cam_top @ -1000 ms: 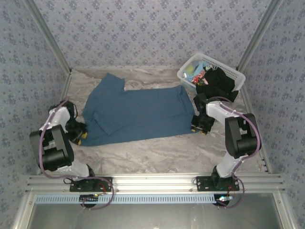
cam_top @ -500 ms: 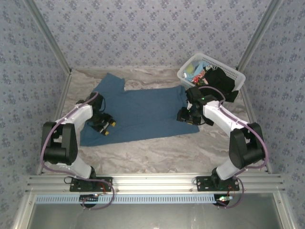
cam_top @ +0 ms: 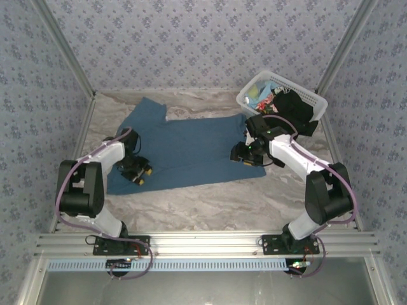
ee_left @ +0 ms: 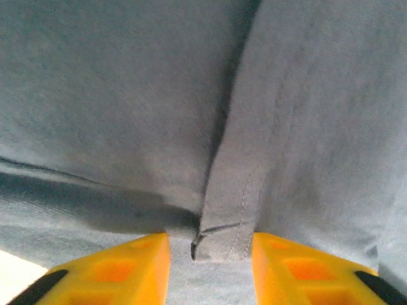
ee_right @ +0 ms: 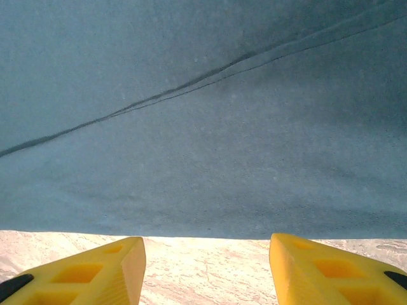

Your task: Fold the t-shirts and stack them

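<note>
A dusty-blue t-shirt (cam_top: 191,149) lies spread flat on the marbled table (cam_top: 210,200), one sleeve pointing to the far left. My left gripper (cam_top: 138,173) is low over its near left part. In the left wrist view a folded, stitched hem (ee_left: 232,216) of that shirt (ee_left: 127,95) lies between the yellow fingers of the left gripper (ee_left: 211,254), which stand apart with a gap on the left side. My right gripper (cam_top: 241,154) sits at the shirt's right edge. In its wrist view the right gripper (ee_right: 206,260) is open over bare table, the shirt's edge (ee_right: 203,229) just ahead.
A white lattice basket (cam_top: 316,101) stands at the back right, holding a black t-shirt (cam_top: 292,111) that hangs over its rim and light blue and multicoloured cloth (cam_top: 259,94). Patterned walls and metal frame rails enclose the table. Bare table runs along the near side.
Both arms swung in from the table's sides onto the shirt. Over the last half second the left gripper drew slightly nearer and its jaws narrowed; the right gripper edged left.
</note>
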Controlling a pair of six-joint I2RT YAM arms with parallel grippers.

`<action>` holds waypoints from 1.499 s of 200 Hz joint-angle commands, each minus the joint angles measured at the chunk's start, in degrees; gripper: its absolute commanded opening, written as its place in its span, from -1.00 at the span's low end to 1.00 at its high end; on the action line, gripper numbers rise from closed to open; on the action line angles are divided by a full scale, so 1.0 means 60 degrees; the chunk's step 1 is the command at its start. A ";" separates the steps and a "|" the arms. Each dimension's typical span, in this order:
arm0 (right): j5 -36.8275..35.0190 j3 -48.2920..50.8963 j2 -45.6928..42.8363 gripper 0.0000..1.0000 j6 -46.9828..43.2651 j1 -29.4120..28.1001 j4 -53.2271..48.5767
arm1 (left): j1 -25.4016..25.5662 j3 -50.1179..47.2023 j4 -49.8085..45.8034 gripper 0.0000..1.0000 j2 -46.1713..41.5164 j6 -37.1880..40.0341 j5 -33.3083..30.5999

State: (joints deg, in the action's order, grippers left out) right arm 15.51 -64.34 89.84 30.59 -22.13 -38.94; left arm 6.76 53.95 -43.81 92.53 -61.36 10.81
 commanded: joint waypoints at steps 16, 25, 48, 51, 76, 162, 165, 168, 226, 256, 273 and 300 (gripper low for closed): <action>0.0241 -0.0297 -0.0010 0.12 0.0074 -0.0018 -0.0214 | 0.0070 0.0192 0.0406 -0.76 0.0028 -0.0012 -0.0446; 0.0206 -0.0282 -0.0047 0.12 0.0091 -0.0005 -0.0219 | 0.0109 0.0352 0.0314 -0.86 -0.0099 0.0003 -0.0554; 0.0212 -0.0211 -0.0105 0.10 0.0102 -0.0003 -0.0208 | 0.0269 0.0957 -0.0075 -1.00 -0.0066 0.0224 -0.0748; 0.0208 -0.0195 -0.0107 0.10 0.0113 -0.0009 -0.0205 | 0.0296 0.1015 -0.0124 -1.00 -0.0031 0.0259 -0.0760; 0.0217 -0.0170 -0.0107 0.09 0.0132 0.0026 -0.0219 | 0.0544 0.1744 -0.0417 -1.00 0.0451 0.0616 -0.0751; 0.0509 -0.0125 -0.0026 0.07 0.0175 0.0196 -0.0365 | 0.1921 0.6554 -0.2977 -1.00 0.4154 0.3505 -0.1863; 0.0538 -0.0120 -0.0006 0.07 0.0194 0.0201 -0.0366 | 0.1949 0.6653 -0.3043 -1.00 0.4248 0.3577 -0.1906; 0.0556 -0.0107 0.0009 0.07 0.0190 0.0211 -0.0377 | 0.1985 0.6747 -0.3091 -1.00 0.4344 0.3634 -0.1939; 0.0521 0.0145 0.0095 0.14 0.0179 0.0696 -0.0380 | 0.2130 0.7141 -0.3768 -0.10 0.3315 0.3629 -0.3385; 0.0203 0.0075 0.0456 0.13 0.0052 0.1118 -0.0419 | 0.1044 0.4992 -0.2984 -0.19 0.1457 0.2733 -0.2281; 0.0036 -0.0053 0.0847 0.07 -0.0090 0.1231 -0.0351 | 0.0012 0.3385 -0.2224 -0.42 0.0809 0.2251 -0.0875; -0.0401 -0.0375 0.1571 -0.03 -0.0309 0.1257 -0.0420 | -0.1335 0.1621 -0.0961 -0.60 0.0519 0.1648 0.0609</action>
State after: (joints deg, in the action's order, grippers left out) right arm 16.27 -64.45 95.83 30.37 -14.74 -39.44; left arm 3.20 71.20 -55.64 94.45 -46.63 4.29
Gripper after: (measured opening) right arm 0.494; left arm 0.225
